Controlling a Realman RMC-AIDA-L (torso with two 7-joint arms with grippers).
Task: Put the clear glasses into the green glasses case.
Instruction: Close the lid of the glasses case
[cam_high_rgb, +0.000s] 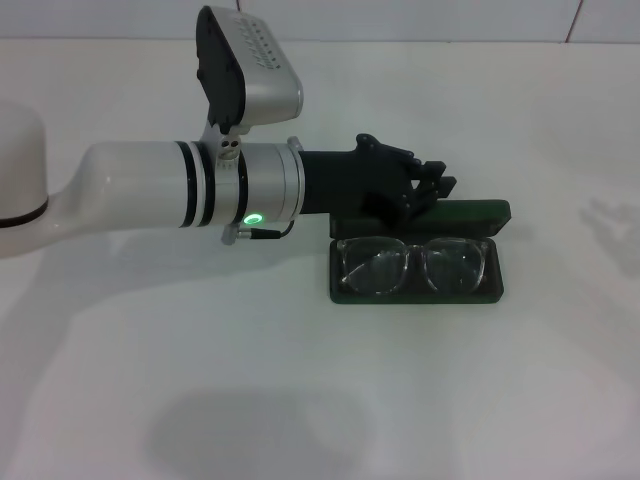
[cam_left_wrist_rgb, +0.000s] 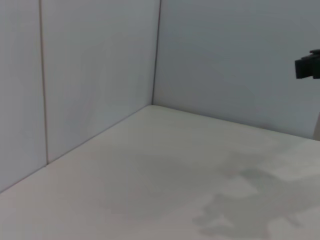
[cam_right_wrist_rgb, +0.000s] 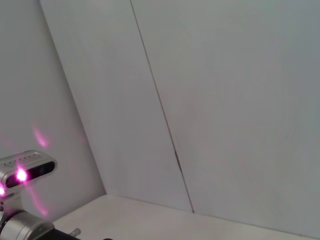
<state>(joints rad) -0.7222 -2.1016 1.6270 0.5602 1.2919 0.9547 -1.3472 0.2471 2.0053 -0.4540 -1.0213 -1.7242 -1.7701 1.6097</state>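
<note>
glasses (cam_high_rgb: 412, 265) lie in open green case (cam_high_rgb: 492, 291); we see l gripper (cam_high_rgb: 440, 186) at its lid, finger gap unclear.

I see a plain white table (cam_high_rgb: 300, 400) carrying soft grey shadows, one blotchy patch near my edge. Behind it stand pale wall panels (cam_left_wrist_rgb: 100, 75) with thin vertical seams, meeting in a corner.
</note>
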